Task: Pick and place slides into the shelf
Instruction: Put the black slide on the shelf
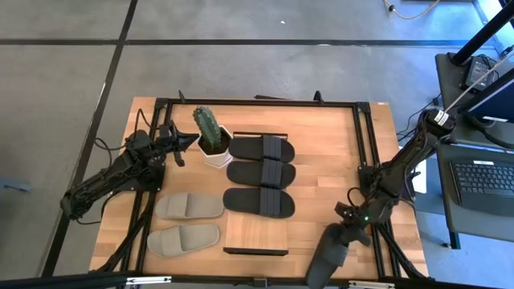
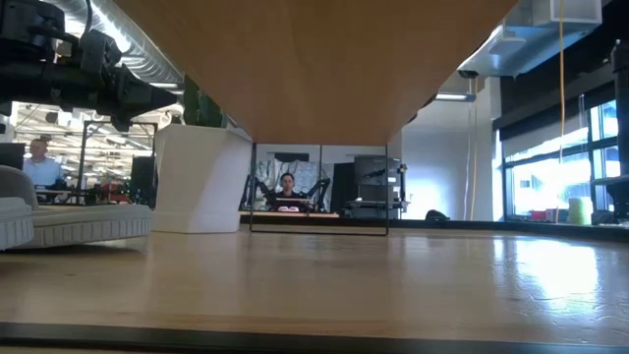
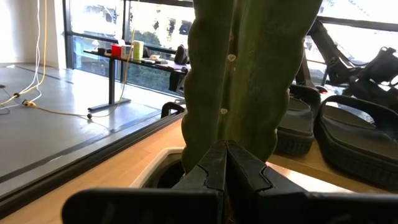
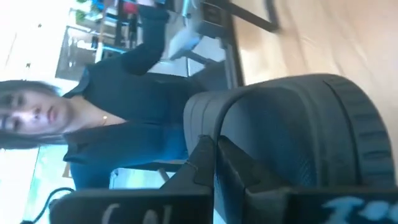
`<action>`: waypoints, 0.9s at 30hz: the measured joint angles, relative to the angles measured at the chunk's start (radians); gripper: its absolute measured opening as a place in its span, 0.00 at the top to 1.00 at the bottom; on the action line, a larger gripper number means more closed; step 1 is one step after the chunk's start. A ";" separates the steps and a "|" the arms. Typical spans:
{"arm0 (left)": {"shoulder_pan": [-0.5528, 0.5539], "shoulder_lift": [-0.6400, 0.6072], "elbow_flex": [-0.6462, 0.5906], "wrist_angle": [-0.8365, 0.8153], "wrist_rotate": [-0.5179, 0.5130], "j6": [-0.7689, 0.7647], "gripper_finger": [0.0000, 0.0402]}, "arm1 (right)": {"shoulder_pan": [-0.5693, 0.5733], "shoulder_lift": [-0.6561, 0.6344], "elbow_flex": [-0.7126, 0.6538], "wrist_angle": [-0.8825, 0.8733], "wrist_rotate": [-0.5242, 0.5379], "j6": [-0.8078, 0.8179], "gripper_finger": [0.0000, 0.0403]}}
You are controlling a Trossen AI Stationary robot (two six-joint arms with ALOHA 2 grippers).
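Three black slides lie side by side on the shelf, a light wood panel with a black bar at each short end. Two grey-beige slides lie on the table to its left. My right gripper is shut on a fourth black slide at the table's near right corner. My left gripper is shut and level at the far left. It points at a cactus in a white pot, a little apart from it. My right gripper pinches the black slide between its two fingers at an edge of its broad ridged strap. It comes slanting down from the table's far right. The slide is held ahead of the fingers, with its length toward the near edge. I cannot tell whether it is clear of the table.
The potted cactus stands at the shelf's far left corner. A black metal frame runs round the tabletop. A desk with a laptop stands to the right. A person sits beyond the table's near edge. The near part of the shelf is bare wood.
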 joint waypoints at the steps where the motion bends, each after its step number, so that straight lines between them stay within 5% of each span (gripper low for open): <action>1: 0.000 0.000 0.000 0.000 0.000 0.000 1.00 | 0.000 -0.002 0.012 -0.001 0.001 -0.028 0.98; 17: 0.000 0.000 0.000 -0.001 0.000 0.000 1.00 | 0.000 -0.008 0.320 -0.036 0.111 -0.528 0.99; 22: 0.000 0.000 0.000 -0.001 0.000 0.000 1.00 | 0.001 -0.001 0.437 -0.110 0.361 -0.605 0.99; 27: 0.000 0.000 0.000 -0.001 0.001 -0.008 1.00 | 0.000 0.038 0.499 -0.110 0.702 -0.471 0.99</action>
